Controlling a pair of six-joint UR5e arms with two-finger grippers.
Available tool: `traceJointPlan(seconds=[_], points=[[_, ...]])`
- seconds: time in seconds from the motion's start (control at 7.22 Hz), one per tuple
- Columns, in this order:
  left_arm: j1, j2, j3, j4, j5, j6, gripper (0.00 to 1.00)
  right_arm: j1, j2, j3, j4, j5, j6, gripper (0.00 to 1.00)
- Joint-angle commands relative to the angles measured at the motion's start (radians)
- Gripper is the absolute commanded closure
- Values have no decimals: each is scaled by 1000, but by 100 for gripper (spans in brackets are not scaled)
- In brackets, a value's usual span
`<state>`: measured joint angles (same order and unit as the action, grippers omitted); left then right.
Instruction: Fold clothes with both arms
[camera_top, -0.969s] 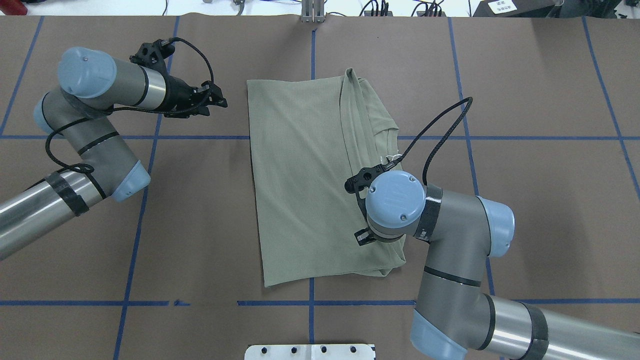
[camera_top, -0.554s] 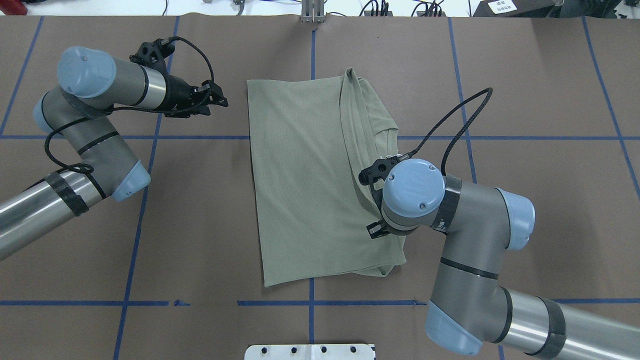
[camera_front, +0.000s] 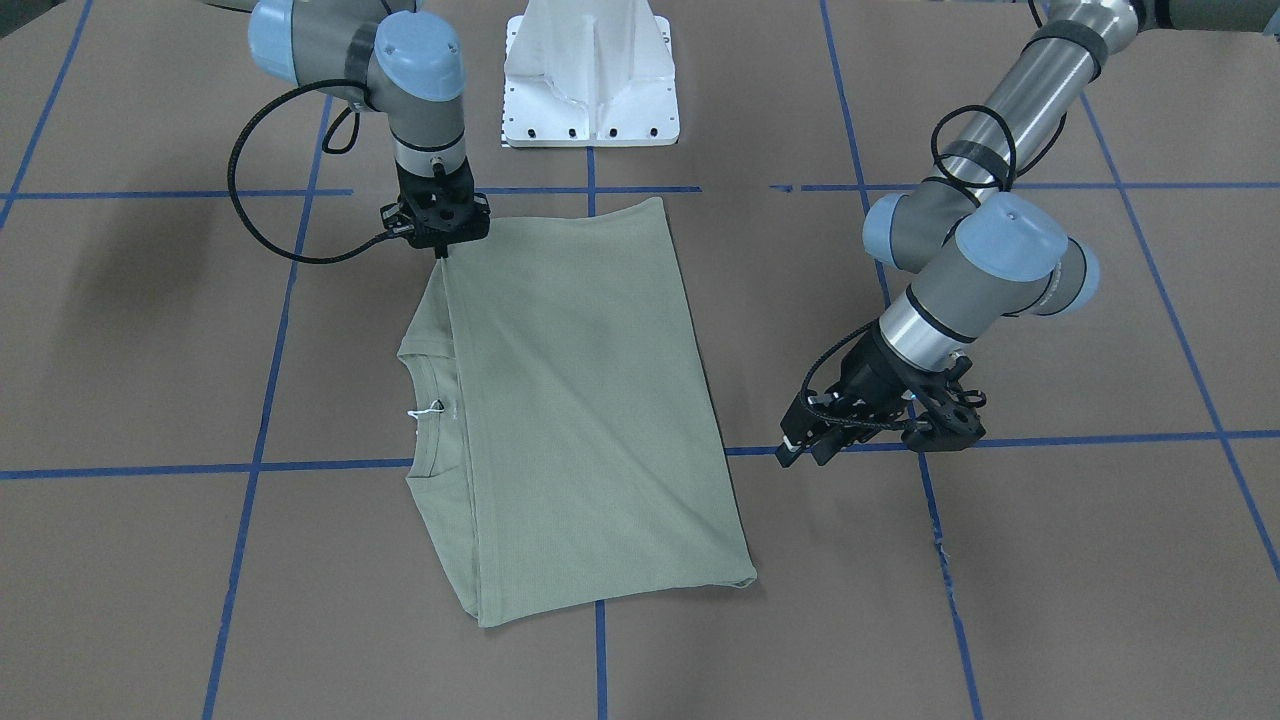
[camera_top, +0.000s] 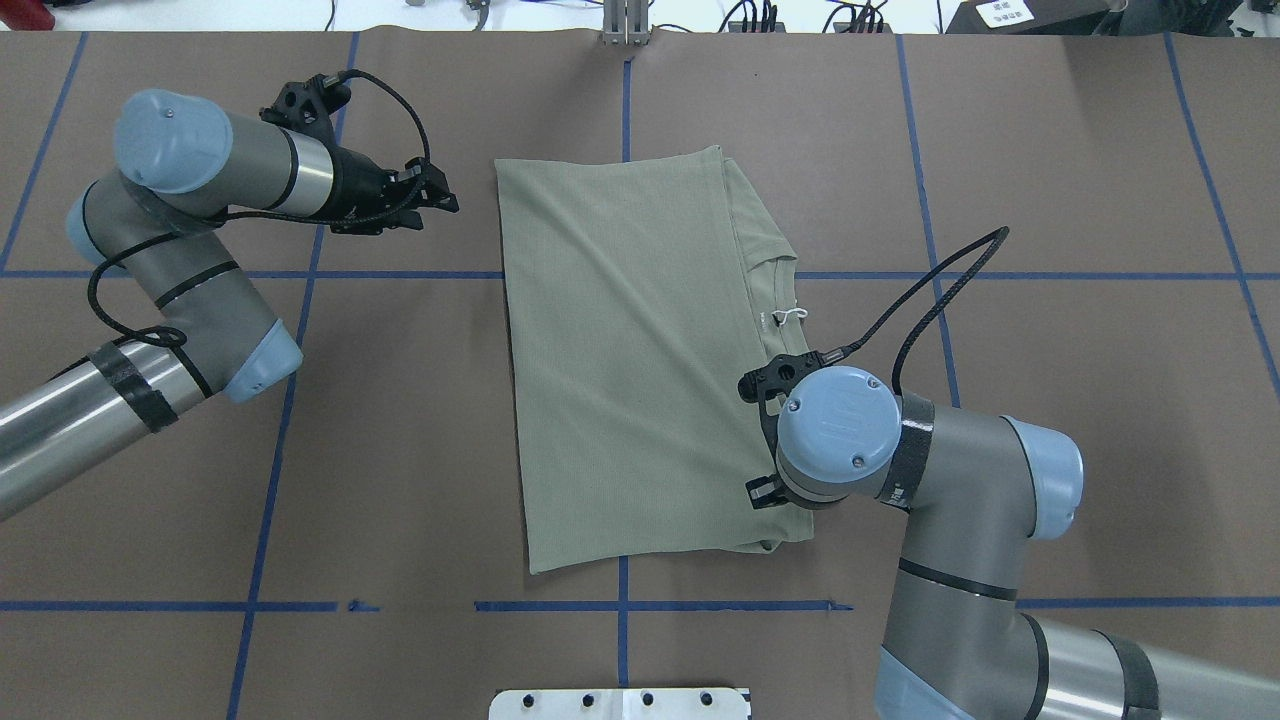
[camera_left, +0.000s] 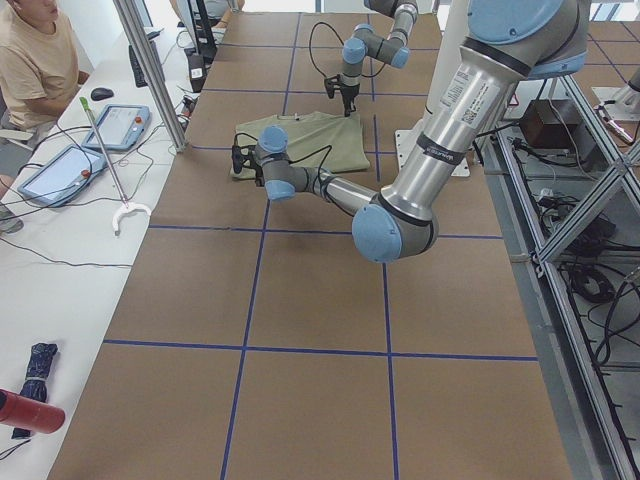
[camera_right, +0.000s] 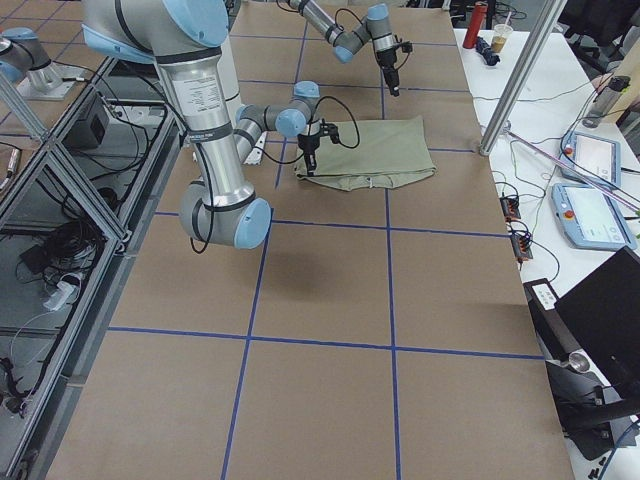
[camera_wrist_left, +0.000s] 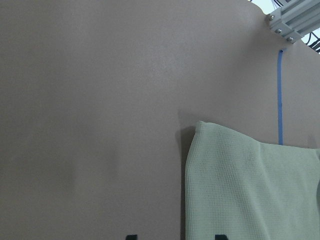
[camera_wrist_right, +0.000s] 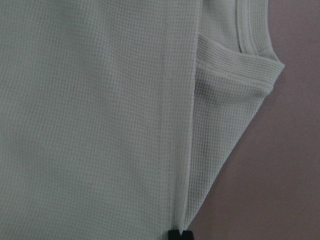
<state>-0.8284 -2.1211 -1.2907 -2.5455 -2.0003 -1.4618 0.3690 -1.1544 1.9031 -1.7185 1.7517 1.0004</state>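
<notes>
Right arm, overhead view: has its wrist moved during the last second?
Yes. The right arm shifted across the shirt toward the blue tape line on that view's right, slightly nearer the robot.

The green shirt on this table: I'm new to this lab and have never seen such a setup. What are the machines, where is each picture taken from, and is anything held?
These are two robot arms, the left arm and the right arm, each ending in a two-finger end effector. One picture looks down from behind the robot, one faces it across the table, two look along the table from its ends, and two close-ups come from cameras on the wrists. One green shirt lies on the table, folded lengthwise. The right end effector appears shut on the shirt's folded edge, at the end nearest the robot. The left end effector is open, holds nothing and hovers beside the shirt.
</notes>
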Motion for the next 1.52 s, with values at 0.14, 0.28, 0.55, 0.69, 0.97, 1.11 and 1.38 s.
traceJointPlan(seconds=[0.14, 0.28, 0.55, 0.69, 0.97, 1.11, 1.38], points=[[0, 1, 1, 1, 0, 0, 40, 8, 1, 45, -3, 2, 45, 0], [2, 1, 1, 1, 1, 0, 40, 8, -1, 72, 0, 5, 239, 0], [2, -2, 1, 2, 1, 0, 40, 7, -7, 89, 4, 3, 607, 0], [2, -2, 1, 2, 1, 0, 40, 2, -11, 83, 38, 2, 755, 0], [2, 0, 2, 2, 1, 0, 40, 1, -88, 56, 301, -3, 1029, 0], [2, 0, 1, 2, 1, 0, 40, 1, -94, 24, 325, 5, 1035, 0], [2, 1, 1, 2, 1, 0, 40, -7, -123, 24, 333, -12, 1066, 0]])
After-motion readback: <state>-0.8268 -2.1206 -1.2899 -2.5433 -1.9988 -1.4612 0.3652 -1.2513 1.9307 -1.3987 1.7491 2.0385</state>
